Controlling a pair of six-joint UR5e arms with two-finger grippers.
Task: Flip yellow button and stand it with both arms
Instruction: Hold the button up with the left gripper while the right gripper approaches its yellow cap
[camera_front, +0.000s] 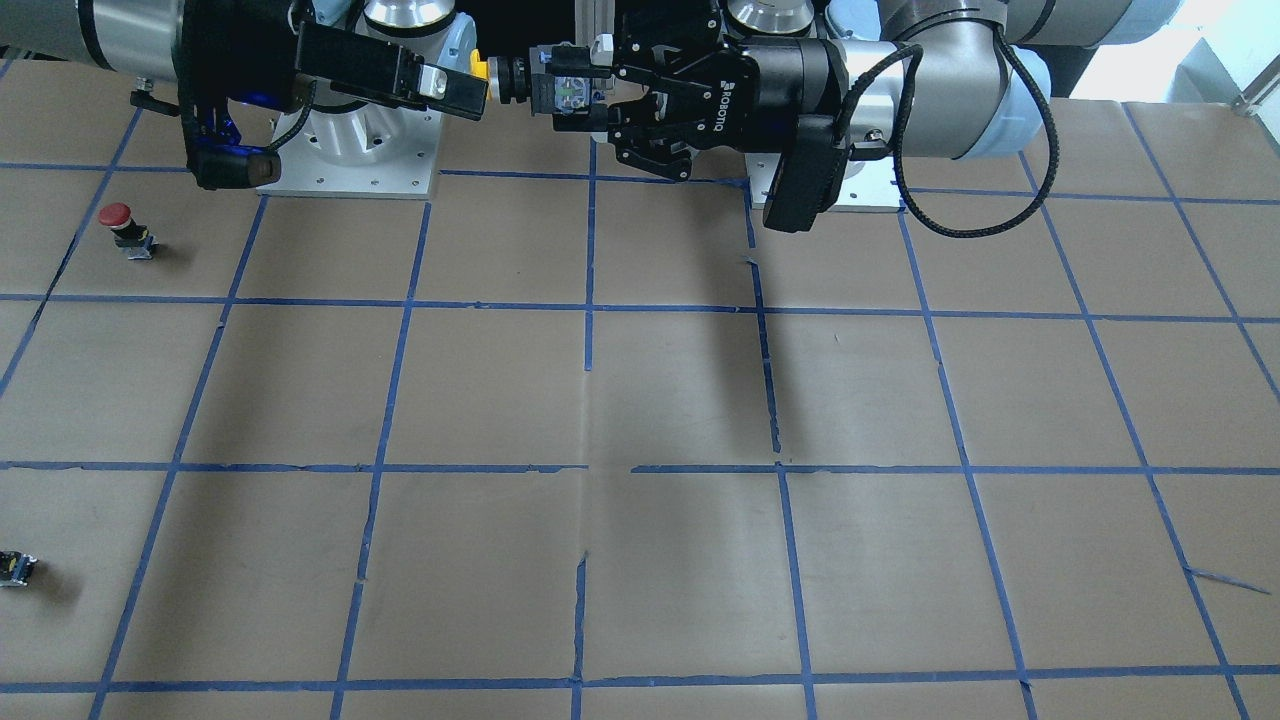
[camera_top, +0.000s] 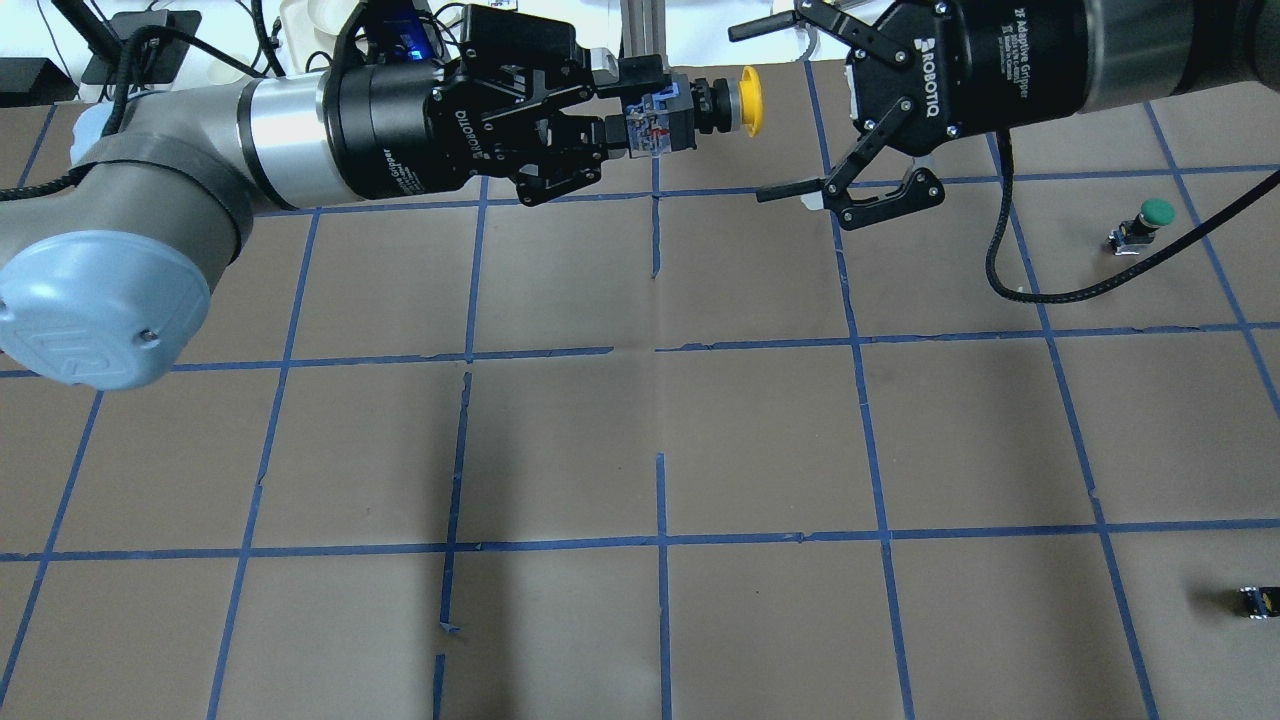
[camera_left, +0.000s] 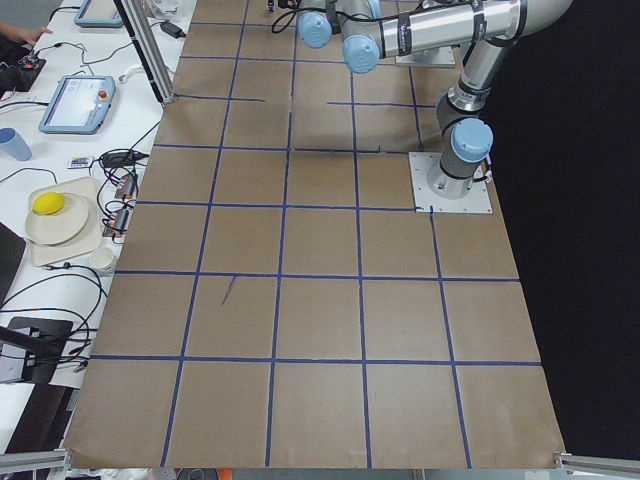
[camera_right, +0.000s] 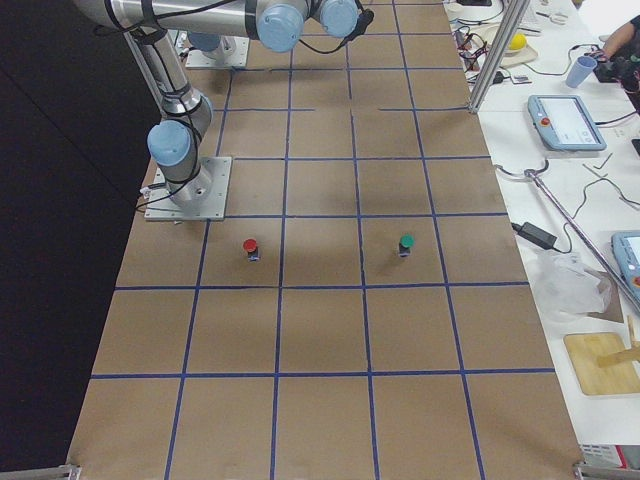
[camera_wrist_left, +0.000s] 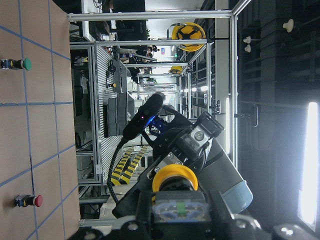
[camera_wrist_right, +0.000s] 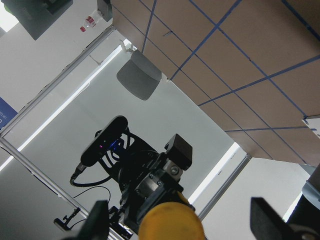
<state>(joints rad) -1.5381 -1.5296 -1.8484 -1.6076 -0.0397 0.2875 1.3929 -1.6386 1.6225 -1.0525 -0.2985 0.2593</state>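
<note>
My left gripper (camera_top: 635, 103) is shut on the boxy base of the yellow button (camera_top: 748, 98) and holds it level in the air above the table's far side, with the cap pointing at my right gripper. My right gripper (camera_top: 750, 115) is open, and its fingers (camera_top: 790, 190) straddle the yellow cap without touching it. In the front view the cap (camera_front: 479, 68) shows between the left gripper (camera_front: 585, 95) and a finger (camera_front: 440, 88) of the right gripper. The right wrist view shows the cap (camera_wrist_right: 170, 222) centred between the open fingers (camera_wrist_right: 97, 220). The left wrist view shows the cap (camera_wrist_left: 174, 177) above the gripped base.
A red-capped button (camera_front: 125, 228) and a green-capped button (camera_top: 1145, 222) stand on the table's right side. The arms' base plates (camera_front: 350, 170) sit at the robot's edge of the brown taped table (camera_top: 660, 420).
</note>
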